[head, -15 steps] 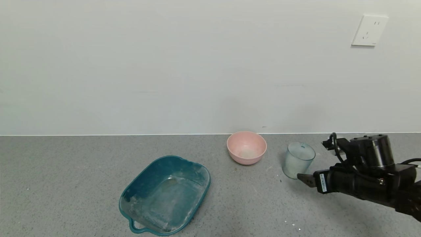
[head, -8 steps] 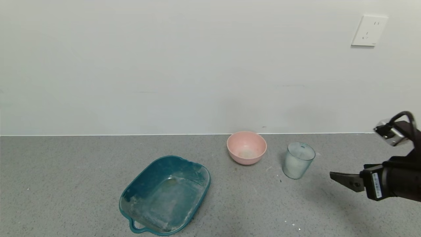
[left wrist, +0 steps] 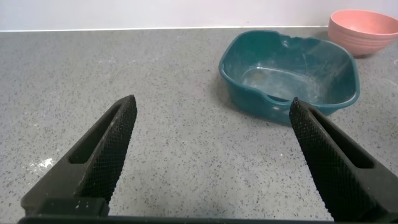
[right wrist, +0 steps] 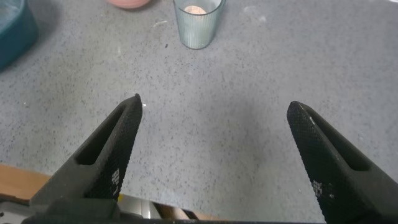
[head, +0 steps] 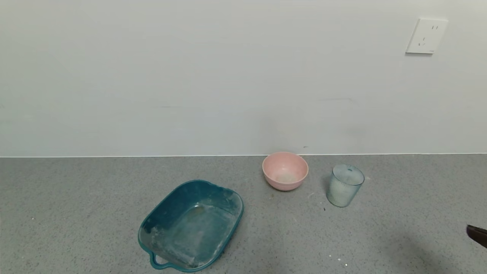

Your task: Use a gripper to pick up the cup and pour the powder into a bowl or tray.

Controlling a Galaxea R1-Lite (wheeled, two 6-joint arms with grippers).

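Since the earlier head frames the right gripper (head: 478, 234) has pulled back from beside the cup (head: 345, 185) to the lower right edge, only a dark tip showing, while the cup stands upright on the grey counter (head: 76, 213) right of centre, just right of the pink bowl (head: 285, 171), with the teal tray (head: 191, 225) lower centre. Left wrist view: the left gripper (left wrist: 211, 158) spreads wide over bare counter, tray upper right, bowl in the corner. Right wrist view: the right gripper (right wrist: 214, 162) is released and empty, the cup at top centre holding pale powder (right wrist: 195, 10).
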